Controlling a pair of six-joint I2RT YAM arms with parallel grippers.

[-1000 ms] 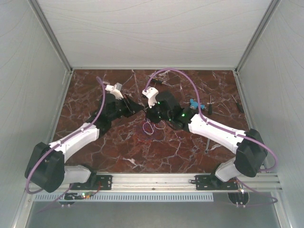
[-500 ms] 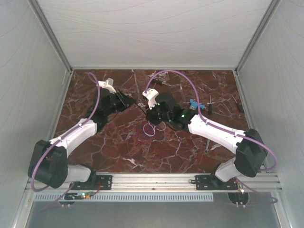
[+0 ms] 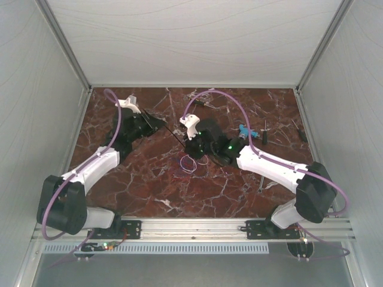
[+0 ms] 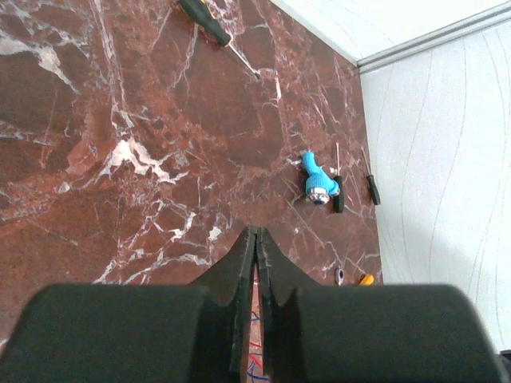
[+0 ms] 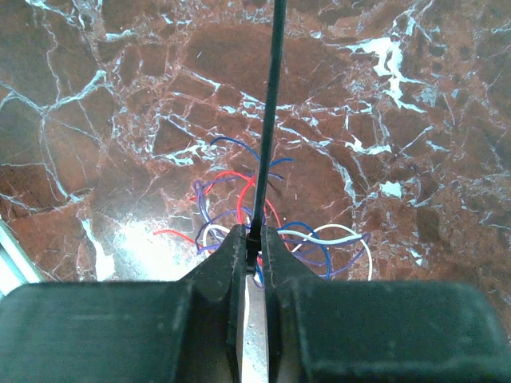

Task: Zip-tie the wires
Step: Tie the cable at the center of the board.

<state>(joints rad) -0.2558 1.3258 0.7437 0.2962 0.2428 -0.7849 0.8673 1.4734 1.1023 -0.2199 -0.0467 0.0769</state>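
Observation:
The wires (image 3: 190, 162) are a small tangle of thin red, purple, blue and white loops hanging above the marble table (image 3: 149, 191). In the right wrist view the wires (image 5: 223, 215) hang just beyond my right gripper (image 5: 254, 231). It is shut on the head end of a black zip tie (image 5: 270, 104), whose strap runs straight away from the jaws. From above, the zip tie (image 3: 173, 136) stretches taut from the right gripper (image 3: 190, 147) up-left to my left gripper (image 3: 158, 121). The left gripper (image 4: 255, 230) is shut; the strap is hidden in its own view, and bits of wires (image 4: 257, 363) show under the fingers.
A blue-handled tool (image 3: 242, 131) (image 4: 318, 182) lies right of the right gripper, with black screwdrivers (image 3: 263, 133) beside it and another (image 3: 299, 130) near the right wall. One more screwdriver (image 3: 200, 101) (image 4: 204, 22) lies at the back. A small tool (image 3: 260, 181) rests beside the right arm.
The left gripper, still shut, has drawn back and to the left, away from the right gripper, and the black strap now spans a longer gap. The right gripper has hardly moved.

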